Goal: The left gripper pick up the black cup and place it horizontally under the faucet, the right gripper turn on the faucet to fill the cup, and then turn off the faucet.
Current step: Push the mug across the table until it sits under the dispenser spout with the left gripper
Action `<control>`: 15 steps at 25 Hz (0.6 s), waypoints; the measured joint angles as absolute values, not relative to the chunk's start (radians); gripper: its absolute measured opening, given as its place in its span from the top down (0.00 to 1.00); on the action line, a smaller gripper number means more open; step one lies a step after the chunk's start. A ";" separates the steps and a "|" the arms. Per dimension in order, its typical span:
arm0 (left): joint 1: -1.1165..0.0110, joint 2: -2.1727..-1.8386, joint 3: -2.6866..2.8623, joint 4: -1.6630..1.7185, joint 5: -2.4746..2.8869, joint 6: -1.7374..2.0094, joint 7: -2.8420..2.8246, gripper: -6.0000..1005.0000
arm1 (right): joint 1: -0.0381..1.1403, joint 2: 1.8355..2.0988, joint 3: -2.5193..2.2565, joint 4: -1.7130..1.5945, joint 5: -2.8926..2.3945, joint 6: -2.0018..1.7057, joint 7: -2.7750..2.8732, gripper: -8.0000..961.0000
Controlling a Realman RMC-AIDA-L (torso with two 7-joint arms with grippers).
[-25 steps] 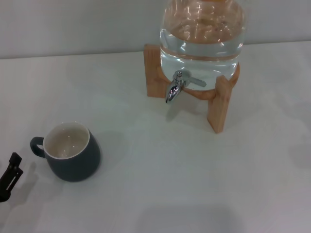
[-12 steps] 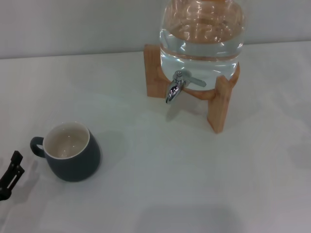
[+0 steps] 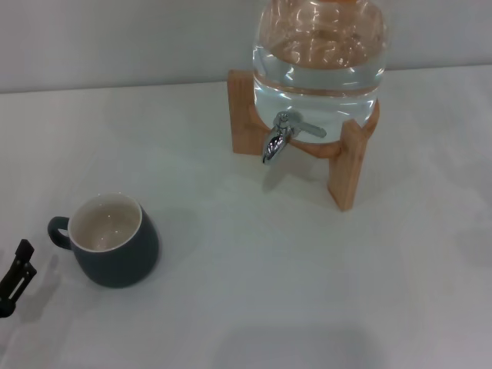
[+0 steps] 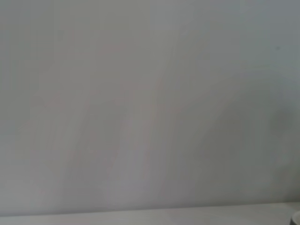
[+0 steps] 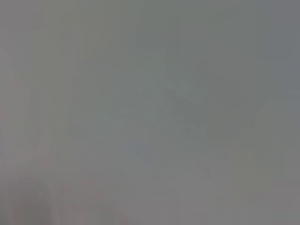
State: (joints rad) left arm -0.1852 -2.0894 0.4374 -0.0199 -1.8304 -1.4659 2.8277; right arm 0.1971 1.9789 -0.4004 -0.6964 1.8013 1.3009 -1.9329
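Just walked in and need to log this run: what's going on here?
Nothing is being handled yet. The black cup stands upright and empty on the white table, well short of the faucet on the water jar in its wooden stand. The left gripper shows only at the head view's left edge, beside the cup's handle but apart from it. The right gripper is not in view, and no water is running.
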 joint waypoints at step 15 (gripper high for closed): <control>-0.193 -2.089 0.437 -0.005 -1.813 -1.490 2.828 0.12 | 0.200 1.982 -0.400 -0.696 1.805 1.299 -1.942 0.13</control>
State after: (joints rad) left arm -0.1929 -2.0889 0.4368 -0.0047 -1.8132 -1.4900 2.8280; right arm 0.2000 1.9819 -0.4004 -0.6964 1.8049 1.2993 -1.9416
